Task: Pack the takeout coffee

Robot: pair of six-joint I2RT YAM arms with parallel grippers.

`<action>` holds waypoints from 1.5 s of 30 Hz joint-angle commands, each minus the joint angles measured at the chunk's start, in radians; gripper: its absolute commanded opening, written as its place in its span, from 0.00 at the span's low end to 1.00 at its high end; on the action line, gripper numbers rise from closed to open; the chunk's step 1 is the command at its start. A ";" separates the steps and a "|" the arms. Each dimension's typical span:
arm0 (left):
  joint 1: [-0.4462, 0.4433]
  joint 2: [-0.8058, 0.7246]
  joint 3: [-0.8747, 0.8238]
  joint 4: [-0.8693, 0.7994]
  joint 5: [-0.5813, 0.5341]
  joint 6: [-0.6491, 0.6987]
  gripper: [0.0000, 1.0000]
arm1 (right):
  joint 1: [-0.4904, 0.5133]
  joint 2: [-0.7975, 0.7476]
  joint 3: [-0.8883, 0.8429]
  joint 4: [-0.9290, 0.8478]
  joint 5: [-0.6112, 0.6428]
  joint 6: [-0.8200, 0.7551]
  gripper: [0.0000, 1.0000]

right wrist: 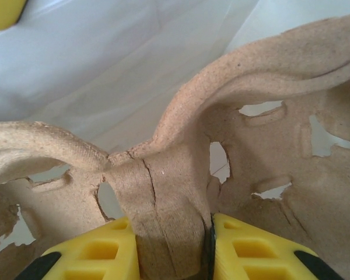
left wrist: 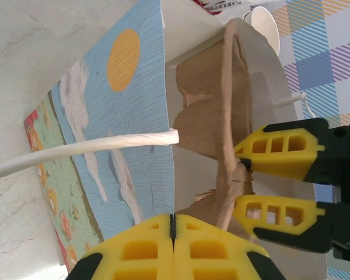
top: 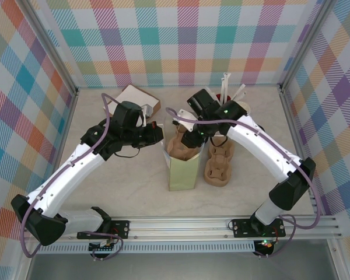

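I'm running this from a robot test cell, a lab rig by the look of it. Past my left gripper (top: 159,135) and right gripper (top: 185,142) stands a back wall (top: 181,41) of bright checked panelling. The same pattern closes in both sides, framed by bare aluminium posts (top: 304,46). Under the grippers lies a pale, marble-look tabletop (top: 134,198). Behind them, on the near side, the two white arms (top: 76,169) are bolted to a slotted metal rail (top: 181,224), with purple cables (top: 108,116) looping along them.
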 commanded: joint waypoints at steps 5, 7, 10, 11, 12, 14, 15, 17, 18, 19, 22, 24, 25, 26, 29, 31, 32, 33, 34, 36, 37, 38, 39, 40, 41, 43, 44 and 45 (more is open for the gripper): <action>-0.008 -0.002 0.028 0.016 0.024 -0.006 0.02 | 0.057 0.035 0.038 -0.075 0.033 -0.051 0.29; -0.008 -0.003 0.025 0.010 0.008 -0.006 0.02 | 0.059 0.019 0.041 -0.070 0.043 -0.052 0.29; -0.008 -0.003 0.022 -0.009 -0.026 -0.007 0.02 | 0.069 -0.006 0.034 -0.069 0.051 -0.064 0.29; -0.008 -0.003 0.020 -0.009 -0.032 -0.007 0.02 | 0.073 -0.013 0.030 -0.071 0.055 -0.069 0.29; -0.008 -0.004 0.017 -0.009 -0.043 -0.010 0.02 | 0.079 -0.019 0.023 -0.073 0.056 -0.077 0.29; -0.009 -0.003 0.013 -0.010 -0.066 -0.016 0.02 | 0.088 -0.030 0.005 -0.070 0.060 -0.086 0.29; -0.009 -0.003 0.013 -0.015 -0.080 -0.020 0.02 | 0.094 -0.037 -0.004 -0.067 0.065 -0.090 0.29; -0.008 -0.002 0.011 -0.025 -0.109 -0.028 0.02 | 0.100 -0.052 -0.021 -0.056 0.082 -0.092 0.29; -0.009 -0.003 0.010 -0.028 -0.121 -0.030 0.02 | 0.102 -0.062 -0.027 -0.052 0.085 -0.091 0.29; -0.009 -0.005 0.007 -0.027 -0.125 -0.034 0.02 | 0.104 -0.070 -0.033 -0.049 0.084 -0.093 0.29; -0.009 -0.006 0.000 -0.006 -0.105 -0.036 0.02 | 0.107 -0.078 -0.053 -0.037 0.076 -0.094 0.30; -0.009 -0.006 -0.001 0.006 -0.085 -0.039 0.02 | 0.107 -0.065 -0.059 -0.032 0.088 -0.083 0.30; -0.009 -0.006 -0.002 0.011 -0.074 -0.039 0.02 | 0.107 -0.055 -0.057 -0.031 0.103 -0.069 0.30; -0.008 -0.006 -0.004 0.014 -0.061 -0.039 0.02 | 0.106 -0.042 -0.049 -0.036 0.105 -0.060 0.30; -0.009 -0.008 -0.009 0.016 -0.040 -0.039 0.02 | 0.105 0.004 -0.008 -0.063 0.125 -0.018 0.30; -0.009 -0.016 -0.013 0.018 -0.037 -0.041 0.02 | 0.106 0.034 0.015 -0.081 0.143 0.003 0.31; -0.008 -0.021 -0.017 0.021 -0.035 -0.042 0.02 | 0.106 0.048 0.023 -0.092 0.140 0.006 0.31; -0.009 -0.025 -0.020 0.021 -0.034 -0.043 0.02 | 0.105 0.057 0.026 -0.096 0.137 0.009 0.31; -0.008 -0.028 -0.022 0.023 -0.033 -0.043 0.02 | 0.104 0.065 0.027 -0.097 0.139 0.014 0.31; -0.010 -0.035 -0.026 0.023 -0.030 -0.044 0.02 | 0.102 0.075 0.027 -0.094 0.127 0.016 0.31; -0.010 -0.037 -0.029 0.023 -0.028 -0.043 0.02 | 0.102 0.080 0.026 -0.092 0.122 0.014 0.31; -0.010 -0.039 -0.032 0.022 -0.027 -0.043 0.02 | 0.100 0.086 0.026 -0.093 0.117 0.012 0.31; -0.010 -0.043 -0.034 0.022 -0.027 -0.043 0.02 | 0.100 0.091 0.026 -0.096 0.114 0.009 0.31; -0.010 -0.043 -0.039 0.022 -0.028 -0.043 0.02 | 0.100 0.098 0.027 -0.099 0.108 0.000 0.31; -0.010 -0.044 -0.041 0.019 -0.031 -0.042 0.02 | 0.099 0.101 0.026 -0.101 0.100 -0.009 0.31; -0.010 -0.048 -0.044 0.007 -0.046 -0.041 0.02 | 0.095 0.104 0.018 -0.102 0.094 -0.027 0.31; -0.010 -0.052 -0.044 0.000 -0.058 -0.041 0.02 | 0.091 0.105 0.013 -0.104 0.093 -0.038 0.31; -0.010 -0.054 -0.044 -0.003 -0.067 -0.041 0.02 | 0.090 0.107 0.011 -0.108 0.097 -0.045 0.31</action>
